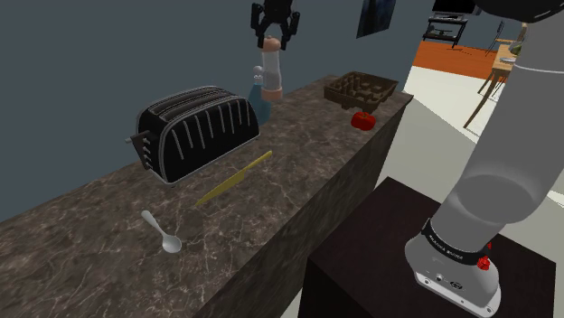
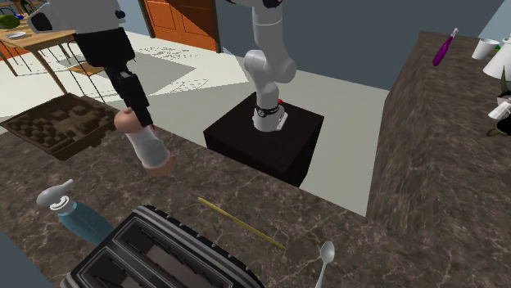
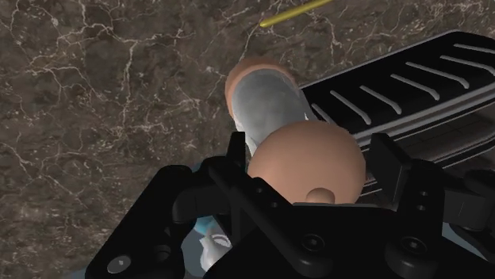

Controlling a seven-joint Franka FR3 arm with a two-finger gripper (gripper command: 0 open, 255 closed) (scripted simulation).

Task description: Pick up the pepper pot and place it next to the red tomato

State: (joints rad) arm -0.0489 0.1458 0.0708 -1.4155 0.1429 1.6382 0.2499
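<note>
The pepper pot (image 1: 270, 74) is a tall mill with a pale grey body and tan wooden ends. My gripper (image 1: 274, 34) is shut on its round top knob and holds it above the dark marble counter (image 1: 298, 172), near the blue bottle (image 1: 259, 101). The second exterior view shows the pot (image 2: 147, 149) hanging tilted under the gripper (image 2: 128, 114). In the wrist view the black fingers (image 3: 238, 154) clasp the tan knob (image 3: 308, 162). The red tomato (image 1: 363, 120) lies at the counter's far end, in front of a brown tray (image 1: 361, 88).
A black toaster (image 1: 197, 132) stands beside the pot, toward the shoulder view's left. A thin yellow stick (image 1: 235, 178) and a white spoon (image 1: 161, 232) lie nearer the counter's front. The stand (image 1: 434, 262) sits below the counter edge.
</note>
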